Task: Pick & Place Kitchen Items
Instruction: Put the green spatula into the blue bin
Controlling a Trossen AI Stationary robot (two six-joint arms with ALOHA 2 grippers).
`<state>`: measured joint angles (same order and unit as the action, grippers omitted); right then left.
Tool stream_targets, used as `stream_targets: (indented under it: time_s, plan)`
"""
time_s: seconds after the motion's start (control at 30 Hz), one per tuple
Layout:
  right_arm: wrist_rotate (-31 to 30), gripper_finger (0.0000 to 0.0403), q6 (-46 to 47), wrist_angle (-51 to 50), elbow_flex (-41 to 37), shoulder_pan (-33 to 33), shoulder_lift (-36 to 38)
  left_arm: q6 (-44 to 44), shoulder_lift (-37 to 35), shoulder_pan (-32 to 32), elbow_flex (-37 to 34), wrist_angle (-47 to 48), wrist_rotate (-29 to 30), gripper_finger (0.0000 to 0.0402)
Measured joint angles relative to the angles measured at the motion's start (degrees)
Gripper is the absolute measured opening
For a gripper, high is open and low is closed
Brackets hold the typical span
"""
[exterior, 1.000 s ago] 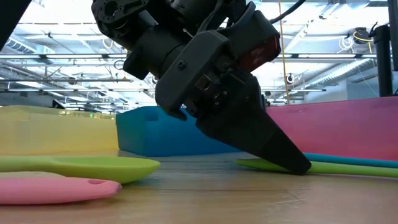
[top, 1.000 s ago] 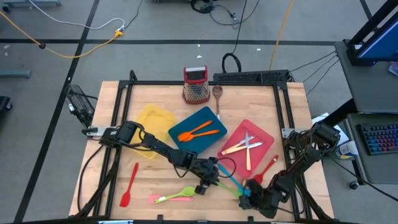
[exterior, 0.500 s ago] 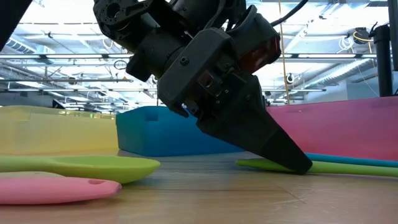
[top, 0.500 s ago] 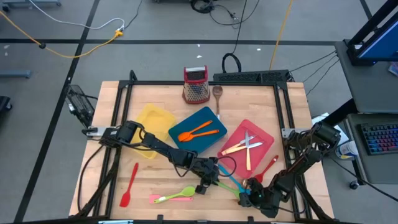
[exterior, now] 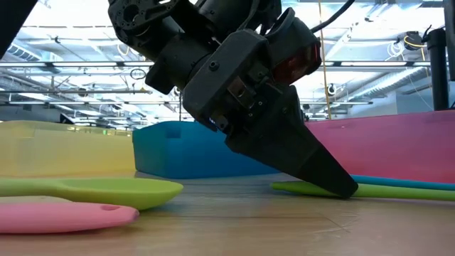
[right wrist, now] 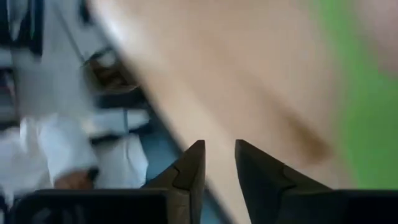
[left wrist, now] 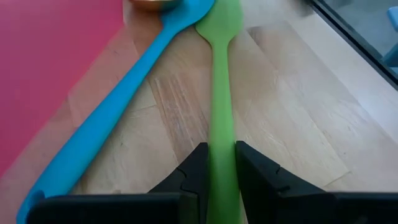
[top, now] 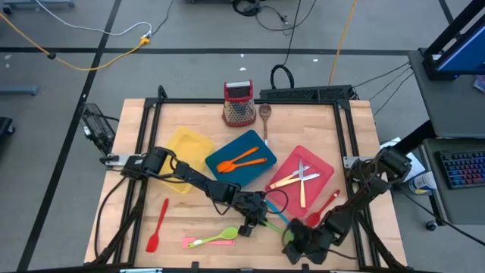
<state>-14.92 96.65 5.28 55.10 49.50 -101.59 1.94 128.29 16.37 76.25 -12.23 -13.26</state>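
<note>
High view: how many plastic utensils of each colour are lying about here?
Orange plastic utensils: 2
Red plastic utensils: 2
Green plastic utensils: 2
Pink plastic spatula: 1
Blue plastic utensil: 1
Total: 8

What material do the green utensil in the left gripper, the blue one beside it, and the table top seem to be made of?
The green utensil looks like matte plastic or silicone: even, saturated colour, soft sheen, no grain. The left gripper is shut on its handle. The blue utensil beside it shows the same smooth, uniform surface, so probably the same material. The table top looks like pale wood, with visible grain lines and plank joints.
</note>
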Motion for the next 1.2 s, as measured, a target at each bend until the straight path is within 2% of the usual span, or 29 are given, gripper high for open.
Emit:
stream_targets:
  time_s: [0.1,0.2,0.3,0.37,0.47,0.63,0.8,0.93,1.0,1.2]
  plan:
    - [3.3,0.0069,-8.9,-5.2,5.7,-2.8,0.0,0.1,0.0,0.0,0.0,0.0,0.1,0.0067]
    - [4.5,0.0063,-15.7,-15.0,12.8,-5.3,0.0,0.1,0.0,0.0,0.0,0.0,0.2,0.0067]
    - [6.1,0.0061,-17.6,-31.6,19.4,-6.3,0.1,-0.1,0.0,0.0,0.0,0.2,0.2,0.0067]
    - [6.3,0.0061,-17.6,-38.8,21.4,-6.2,0.1,-0.1,0.0,0.0,0.0,0.4,0.2,0.0067]
    - [6.7,0.0061,-17.5,-41.5,21.7,-5.6,0.0,-0.1,0.0,-0.3,0.0,0.5,0.2,0.0067]
    - [15.4,0.006,-16.5,-42.0,21.7,-5.5,-3.2,-0.1,0.0,-0.6,0.0,0.4,0.0,0.0067]
    - [19.5,0.005,-17.3,-44.0,23.2,-6.0,-6.1,0.0,0.0,-0.6,0.0,0.0,1.2,0.0067]
    - [19.0,0.0039,-17.9,-53.6,27.8,-6.0,-7.6,0.0,0.0,-0.6,0.0,-0.2,1.7,0.0067]
    - [16.4,0.0037,-18.1,-57.6,28.5,-6.0,-8.1,0.0,0.0,-0.6,0.0,-0.4,1.7,0.0067]
    - [15.0,0.0036,-24.1,-59.6,28.5,-6.0,-11.2,-0.1,0.0,-0.6,0.0,-0.4,1.9,0.0067]
